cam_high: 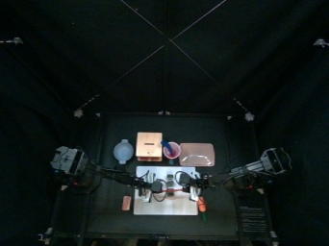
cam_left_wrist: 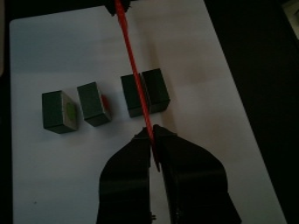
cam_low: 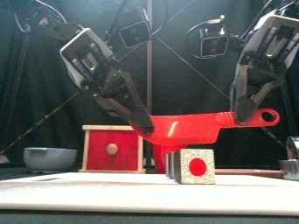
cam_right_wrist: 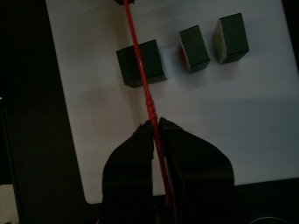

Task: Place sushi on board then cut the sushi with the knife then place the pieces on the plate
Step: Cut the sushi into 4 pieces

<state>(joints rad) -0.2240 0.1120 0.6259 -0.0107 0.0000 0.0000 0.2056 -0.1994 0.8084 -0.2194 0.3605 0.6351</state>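
Nothing readable is showing in any view: no text, label, brand, number or sign coming through on anything.
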